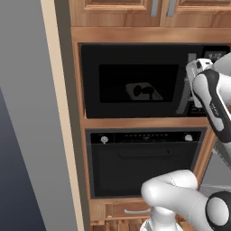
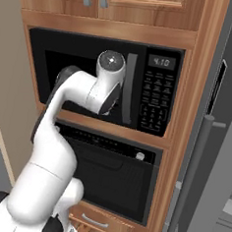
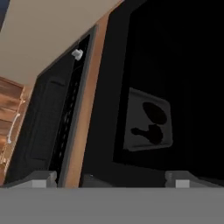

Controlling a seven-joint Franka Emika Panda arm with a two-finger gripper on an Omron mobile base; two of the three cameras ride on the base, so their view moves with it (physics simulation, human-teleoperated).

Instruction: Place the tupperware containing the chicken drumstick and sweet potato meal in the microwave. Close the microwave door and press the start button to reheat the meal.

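Behind microwave door [image 1: 135, 81] glass, tupperware [image 3: 146, 127] holds dark food.

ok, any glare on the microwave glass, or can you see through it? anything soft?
Left base view: no glare, the tupperware shows dimly through the microwave door. Hand view: same, tray grey, food just dark shapes. Right base view: display digits readable.

White rounded arm [image 2: 51, 147], dark joints

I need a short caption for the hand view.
Tupperware seen through the closed microwave door, oven alongside.
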